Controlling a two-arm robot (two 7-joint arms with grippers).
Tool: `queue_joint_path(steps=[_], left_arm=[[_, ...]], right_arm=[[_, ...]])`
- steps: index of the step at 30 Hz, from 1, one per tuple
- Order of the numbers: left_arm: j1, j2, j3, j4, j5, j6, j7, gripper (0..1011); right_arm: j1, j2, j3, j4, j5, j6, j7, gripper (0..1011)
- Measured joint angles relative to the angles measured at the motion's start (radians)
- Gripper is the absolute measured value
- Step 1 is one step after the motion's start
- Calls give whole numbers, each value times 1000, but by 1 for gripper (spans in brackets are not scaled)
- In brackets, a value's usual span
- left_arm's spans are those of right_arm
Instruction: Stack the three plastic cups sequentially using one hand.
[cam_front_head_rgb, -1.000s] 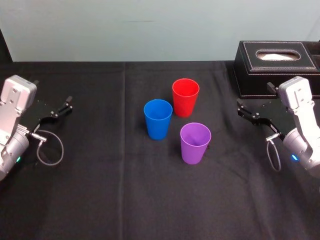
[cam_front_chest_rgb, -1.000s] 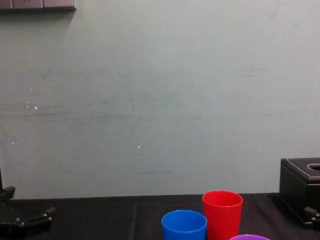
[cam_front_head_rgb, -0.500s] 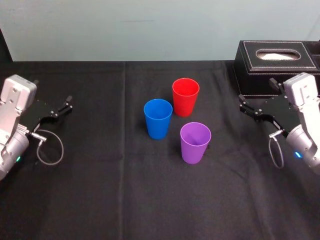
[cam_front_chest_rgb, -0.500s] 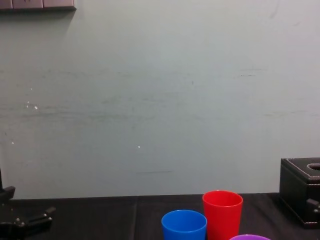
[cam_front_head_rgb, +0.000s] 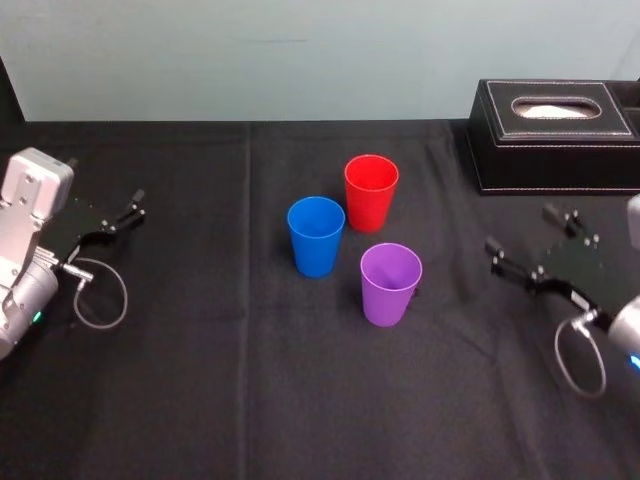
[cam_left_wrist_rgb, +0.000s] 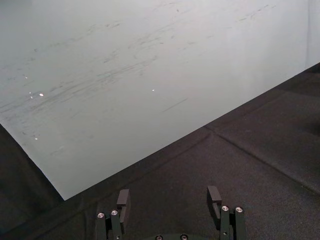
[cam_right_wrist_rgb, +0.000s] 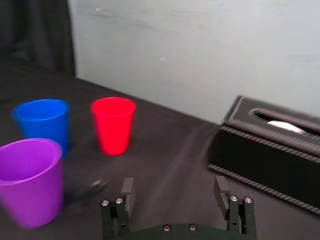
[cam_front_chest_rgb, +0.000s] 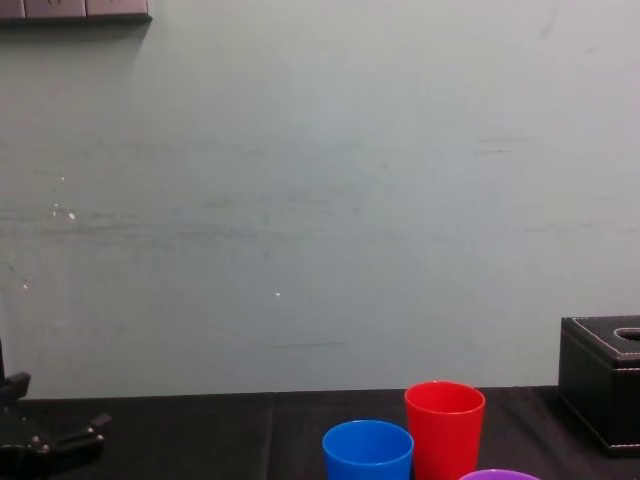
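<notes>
Right gripper (cam_front_head_rgb: 520, 230) has pulled back from the black box (cam_front_head_rgb: 555, 140) toward the robot's side of the table and now sits off to the right of the cups, pointing at them. Its jaws are spread wide with nothing between them, which the right wrist view shows pretty clearly. Nothing else has budged. The left gripper (cam_front_head_rgb: 128, 210) is parked at the far left edge of the black cloth (cam_front_head_rgb: 200, 380), jaws also apart and empty.

All three cups are standing upright in the middle of the table, none nested yet, so stacking hasn't started. The purple cup (cam_front_head_rgb: 390, 283) is nearest the robot and closest to the right gripper. The blue cup (cam_front_head_rgb: 316, 235) is to its left and a bit further back, and the red cup (cam_front_head_rgb: 371, 190) is furthest back, near the blue one.

What I'd worry about:

- These look like light, smooth, tapered cups. If one finger touches the wall before the other, the cup probably slides or tips instead of getting pinched.
- Purple stands between the gripper and the other two, so reaching for red or blue first risks knocking it over.
- Red and blue are close enough that a wide-open finger going round one could bump the other.
- When nesting, a release that's off-centre would land on the lower cup's rim and could topple both.
- The cable loop (cam_front_head_rgb: 580, 355) at the right wrist hangs low and might snag the cloth.
</notes>
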Motion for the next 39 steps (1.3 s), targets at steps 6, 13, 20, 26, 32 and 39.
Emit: queue_joint_path(steps=[6, 13, 20, 26, 32, 39], left_arm=[[0, 0, 0, 0, 0, 0, 0, 1004], [0, 0, 0, 0, 0, 0, 0, 1005], [0, 0, 0, 0, 0, 0, 0, 1005], [0, 0, 0, 0, 0, 0, 0, 1005], [0, 0, 0, 0, 0, 0, 0, 1005], [0, 0, 0, 0, 0, 0, 0, 1005]], right_arm=[[-63, 26, 10, -36, 46, -39, 102, 1004], [-93, 26, -9, -61, 48, -79, 189, 1004], [-91, -5, -36, -58, 12, -91, 222, 1004], [-66, -41, -48, -38, -7, -77, 235, 1004], [-26, -88, -65, -18, -47, -51, 236, 1004], [11, -133, -77, 9, -80, -22, 236, 1004]])
